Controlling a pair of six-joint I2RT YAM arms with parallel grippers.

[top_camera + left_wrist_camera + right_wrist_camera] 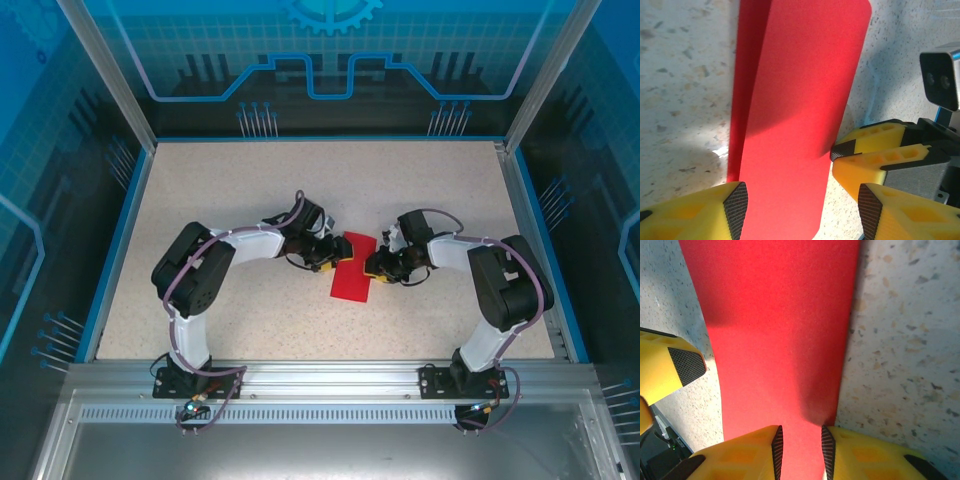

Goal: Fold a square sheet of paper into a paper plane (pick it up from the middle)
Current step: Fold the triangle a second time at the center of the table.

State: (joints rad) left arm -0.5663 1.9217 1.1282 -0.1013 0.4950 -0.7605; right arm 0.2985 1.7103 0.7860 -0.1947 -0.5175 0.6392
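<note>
Right gripper [801,436] parted at edge of square sheet of paper [775,330]; left gripper [802,204] spread astride it; speckled table [230,190] beneath.

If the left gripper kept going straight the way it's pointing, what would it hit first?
The paper: it lies ahead, between the left gripper's open fingers. The right fingers, parted at its edge, sit off to the side and would probably be missed, though depth is hard to judge.
</note>
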